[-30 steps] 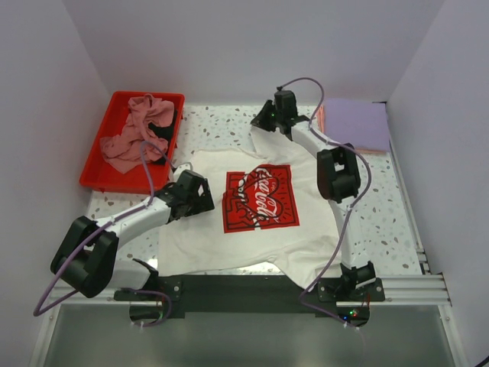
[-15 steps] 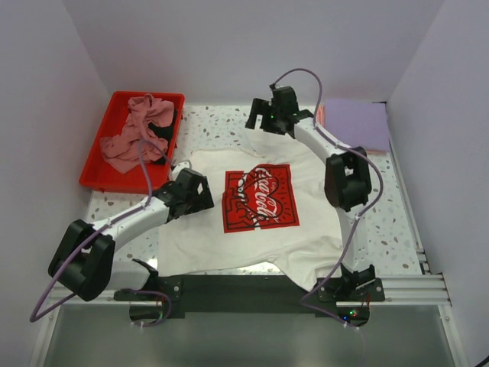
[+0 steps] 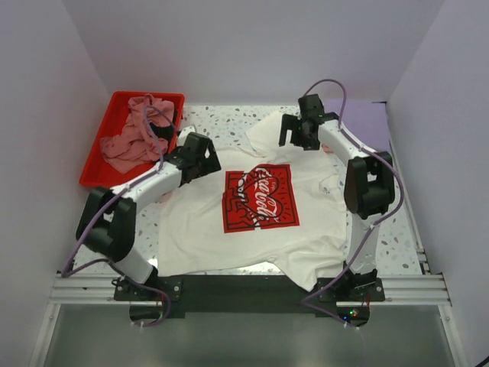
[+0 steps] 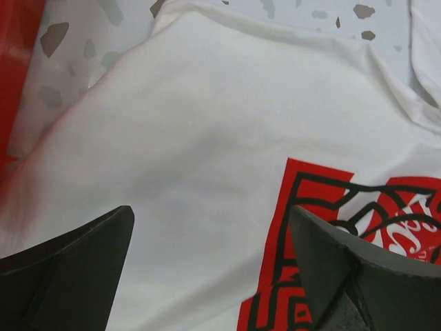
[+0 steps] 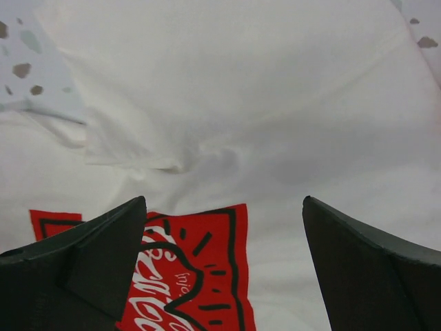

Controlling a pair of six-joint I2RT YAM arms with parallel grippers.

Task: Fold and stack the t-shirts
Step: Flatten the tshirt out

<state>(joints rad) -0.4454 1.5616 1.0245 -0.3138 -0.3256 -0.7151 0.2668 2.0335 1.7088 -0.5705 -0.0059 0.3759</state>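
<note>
The white t-shirt with the red Coca-Cola print lies spread flat, print up, in the middle of the table. One sleeve lies loose at the far edge. My left gripper hovers open over the shirt's far left hem corner; in the left wrist view the white cloth lies below my open left gripper. My right gripper stands open above the far right shoulder, with cloth below the right gripper and nothing held. A folded lavender t-shirt rests at the back right.
A red plastic tray at the back left holds a crumpled dusty-pink t-shirt and a bit of dark cloth. White walls close in the table on three sides. The arm bases sit on a rail at the near edge.
The right gripper opened, let go of the far sleeve and moved right. The left arm swung from the shirt's left side up to its far left hem corner.
</note>
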